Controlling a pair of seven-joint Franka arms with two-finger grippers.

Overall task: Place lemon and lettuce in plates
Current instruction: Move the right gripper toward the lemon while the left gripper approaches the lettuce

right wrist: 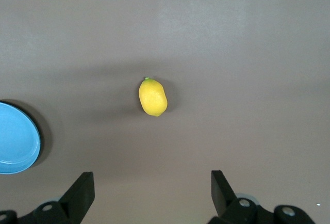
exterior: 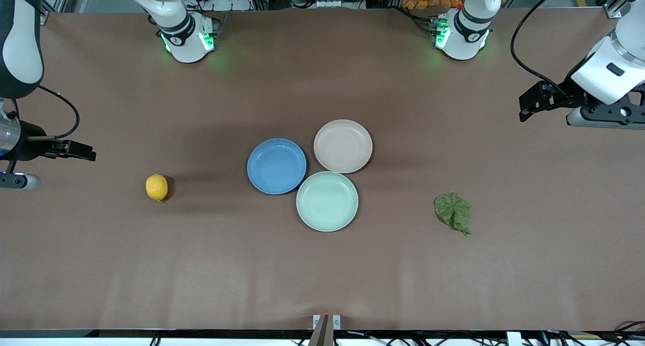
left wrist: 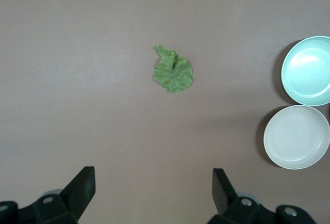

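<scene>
The yellow lemon [exterior: 156, 187] lies on the brown table toward the right arm's end, and it also shows in the right wrist view [right wrist: 152, 97]. The green wrinkly lettuce [exterior: 453, 212] lies toward the left arm's end, and it also shows in the left wrist view [left wrist: 174, 72]. The blue plate [exterior: 276, 165] and the beige-pink plate [exterior: 343, 146] sit side by side mid-table, both empty. My right gripper [exterior: 89, 153] [right wrist: 152, 177] is open and empty over bare table at its end. My left gripper [exterior: 526, 109] [left wrist: 153, 175] is open and empty over bare table at its end.
An empty mint-green plate [exterior: 327, 201] touches both other plates, nearer to the front camera. The left wrist view shows it [left wrist: 308, 70] and the beige-pink plate [left wrist: 296, 137]. The right wrist view shows the blue plate's edge [right wrist: 15, 144]. The arm bases [exterior: 187, 39] stand along the table's back edge.
</scene>
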